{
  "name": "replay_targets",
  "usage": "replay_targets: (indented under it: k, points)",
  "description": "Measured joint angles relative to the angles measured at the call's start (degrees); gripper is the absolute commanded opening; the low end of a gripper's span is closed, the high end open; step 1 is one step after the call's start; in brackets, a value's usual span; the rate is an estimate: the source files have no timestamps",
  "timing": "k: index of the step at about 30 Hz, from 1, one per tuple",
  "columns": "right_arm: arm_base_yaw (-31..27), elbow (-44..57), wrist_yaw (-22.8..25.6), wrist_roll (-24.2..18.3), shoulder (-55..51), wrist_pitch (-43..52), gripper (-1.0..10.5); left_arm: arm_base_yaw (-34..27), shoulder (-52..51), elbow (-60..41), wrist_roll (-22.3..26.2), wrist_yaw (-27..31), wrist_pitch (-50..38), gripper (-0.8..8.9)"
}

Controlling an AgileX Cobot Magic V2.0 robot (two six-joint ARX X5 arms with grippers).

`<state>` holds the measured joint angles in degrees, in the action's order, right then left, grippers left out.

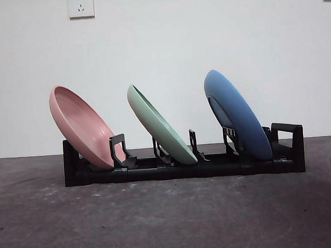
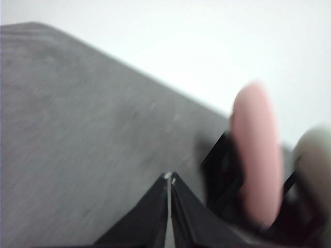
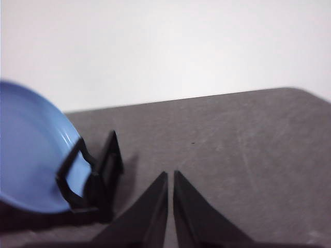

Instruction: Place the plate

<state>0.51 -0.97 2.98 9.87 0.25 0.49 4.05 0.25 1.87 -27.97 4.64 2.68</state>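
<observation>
Altogether one black rack [image 1: 186, 169] sits on the dark table [image 1: 161, 221] and holds three plates, each in its own slot and each leaning the same way, rim tipped toward the pink end of the rack. Counted along it, the pink plate [image 1: 81, 126] stands in the slot at one end, the green plate [image 1: 160, 124] in the middle slot, and the blue plate [image 1: 237, 114] in the slot by the other end, just inside the rack's end bracket; the three are well apart from one another and none touches its neighbour. Both grippers are out of the front view, so each is placed by its own wrist camera. The left gripper [image 2: 169, 178] has its two jaws pressed together, only a thin slit between the tips, holding nothing; it hangs over bare table, with the pink plate [image 2: 256, 155] near and off to one side of the tips, and the green plate [image 2: 314, 170] just past that, both blurred. The right gripper [image 3: 170, 174] likewise has its jaws drawn together and pinches nothing; the blue plate [image 3: 31, 150] sits near it, off to one side, with the rack's end bracket [image 3: 95, 175] between plate and jaws, and open table ahead of the tips. On the white wall behind are two sockets [image 1: 81, 5], one toward each upper corner
</observation>
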Motion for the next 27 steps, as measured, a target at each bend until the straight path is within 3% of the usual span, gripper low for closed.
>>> replay_targets:
  k: [3,8,13,21,27]
  points:
    - [0.0,-1.7,-0.7,6.6,0.2,-2.2,0.1,0.0,0.0,0.2,-2.1,0.0,-3.7,0.11]
    - [0.0,-11.4,-3.4,11.2,4.7,-10.7,0.1,0.0,4.9,7.1,-5.0,-2.9,6.3,0.11]
    - [0.0,-21.0,-9.0,11.4,14.1,-17.2,0.1,0.1,13.7,20.2,-5.2,-7.9,17.4,0.11]
    - [0.0,-38.2,-20.2,11.5,32.4,-26.3,0.1,0.1,31.2,39.1,2.9,-12.1,32.0,0.11]
    - [0.7,-52.2,-31.2,11.3,46.9,-32.7,0.1,0.1,42.3,46.9,7.0,-15.3,38.6,0.11]
